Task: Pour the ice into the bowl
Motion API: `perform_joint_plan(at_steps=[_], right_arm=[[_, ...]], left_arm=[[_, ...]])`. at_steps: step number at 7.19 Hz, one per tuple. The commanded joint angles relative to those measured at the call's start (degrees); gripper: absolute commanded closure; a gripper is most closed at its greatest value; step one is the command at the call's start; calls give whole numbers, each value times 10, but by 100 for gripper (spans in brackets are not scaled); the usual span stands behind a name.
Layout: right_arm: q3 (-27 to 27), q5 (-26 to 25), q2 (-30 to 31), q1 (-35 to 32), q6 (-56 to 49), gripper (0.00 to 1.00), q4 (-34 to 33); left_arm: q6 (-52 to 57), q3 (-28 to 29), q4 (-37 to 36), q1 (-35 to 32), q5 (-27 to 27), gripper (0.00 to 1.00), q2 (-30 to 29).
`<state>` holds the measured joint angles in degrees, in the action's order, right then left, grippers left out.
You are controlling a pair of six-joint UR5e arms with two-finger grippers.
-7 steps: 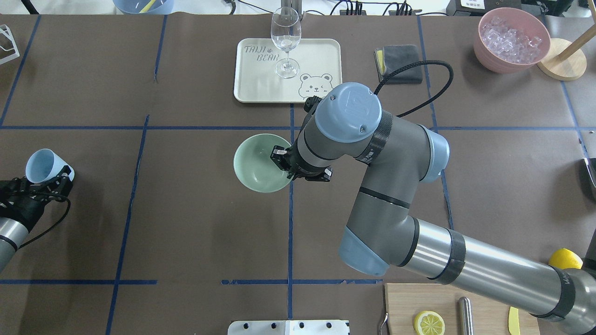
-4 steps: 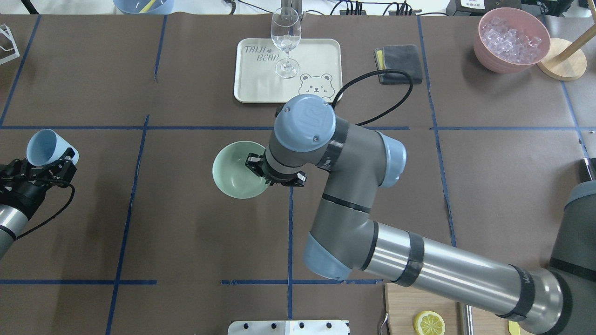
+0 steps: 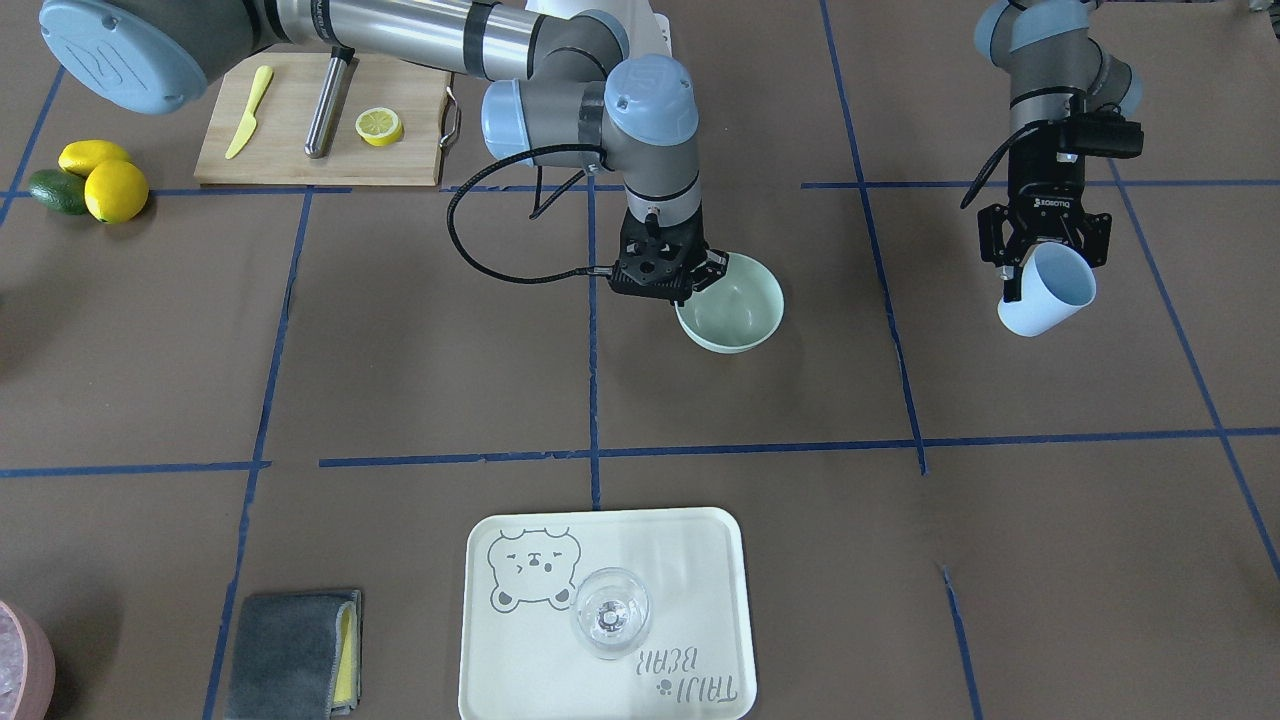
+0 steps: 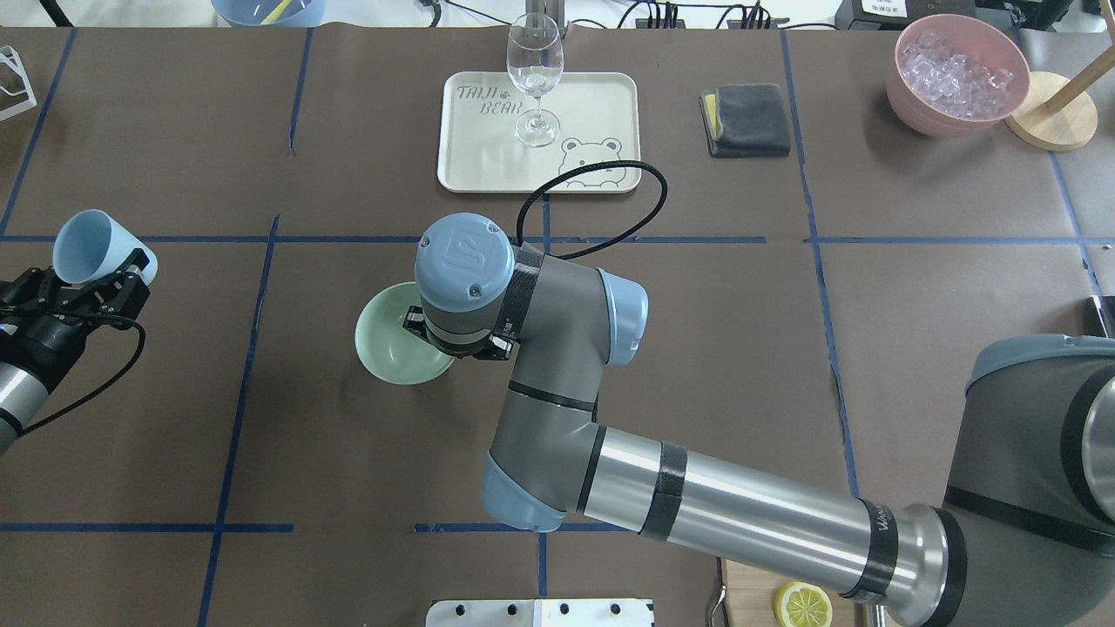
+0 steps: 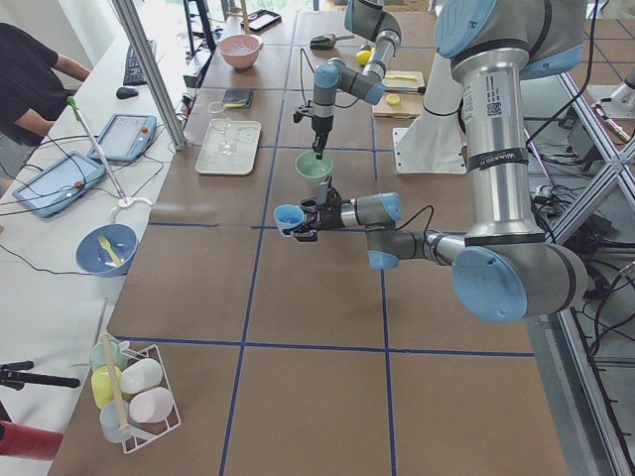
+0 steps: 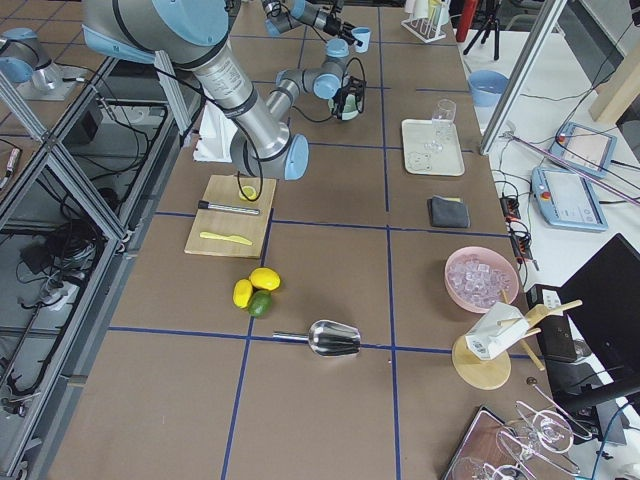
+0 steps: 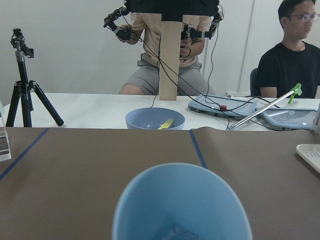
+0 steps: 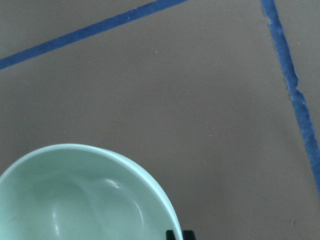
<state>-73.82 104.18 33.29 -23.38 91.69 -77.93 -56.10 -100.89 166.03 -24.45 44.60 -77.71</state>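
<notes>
Ice [image 7: 174, 233] showed only as a faint glassy glint deep in the light blue cup [image 3: 1045, 305], too dim for me to count cubes. My left pincer [image 3: 1048, 263] clasped that one cup, tilted, well apart from the one bowl [image 4: 388, 353] near the table's middle. My right pincer [image 3: 700, 282] pinched the bowl's rim, though from overhead my own wrist hid the grip. Farther off stood one wine glass [image 4: 534, 74] on one tray [image 4: 488, 165], one grey cloth [image 4: 747, 117] and one pink container [image 4: 923, 113].
</notes>
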Motion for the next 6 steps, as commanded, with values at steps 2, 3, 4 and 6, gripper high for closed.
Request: perform_joint_plan(at_steps=[2, 3, 4, 6], right_arm=[[-25, 2, 3, -6, 3, 0, 34], [-67, 22, 24, -30, 3, 0, 28], [-120, 55, 66, -59, 1, 0, 24], [-256, 84, 210, -98, -23, 0, 16]], left_arm=[[93, 4, -4, -7, 8, 100, -24], [93, -8, -7, -7, 8, 100, -25], [93, -7, -11, -7, -3, 100, -26], [94, -33, -178, 4, -46, 100, -65]])
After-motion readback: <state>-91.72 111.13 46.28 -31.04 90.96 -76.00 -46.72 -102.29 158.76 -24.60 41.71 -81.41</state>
